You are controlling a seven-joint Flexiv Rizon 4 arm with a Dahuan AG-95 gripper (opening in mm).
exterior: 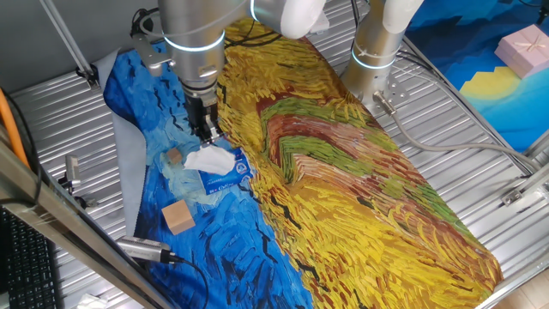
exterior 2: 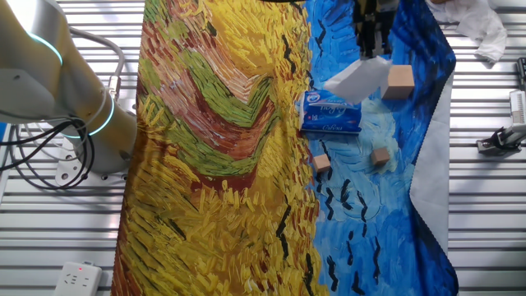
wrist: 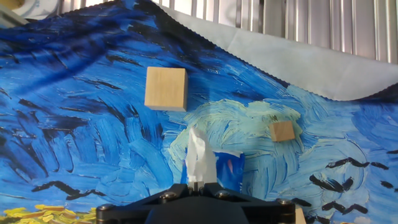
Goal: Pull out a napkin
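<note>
The white napkin [exterior: 208, 158] hangs from my gripper [exterior: 208, 134], which is shut on its top edge. The sheet hangs free above the small blue tissue pack [exterior: 227, 176] lying on the blue part of the painted cloth. In the other fixed view the napkin [exterior 2: 355, 77] hangs from my gripper, clear of the pack [exterior 2: 330, 113]. In the hand view the napkin [wrist: 199, 160] stands as a thin white strip between the closed fingers, with the pack [wrist: 228, 171] below it.
A large wooden cube [exterior: 178, 216] and a small one [exterior: 174, 156] lie near the pack; they also show in the hand view [wrist: 165, 88] [wrist: 282, 131]. Another small cube [exterior 2: 320, 163] lies by the cloth's colour border. A second arm's base [exterior: 373, 51] stands behind.
</note>
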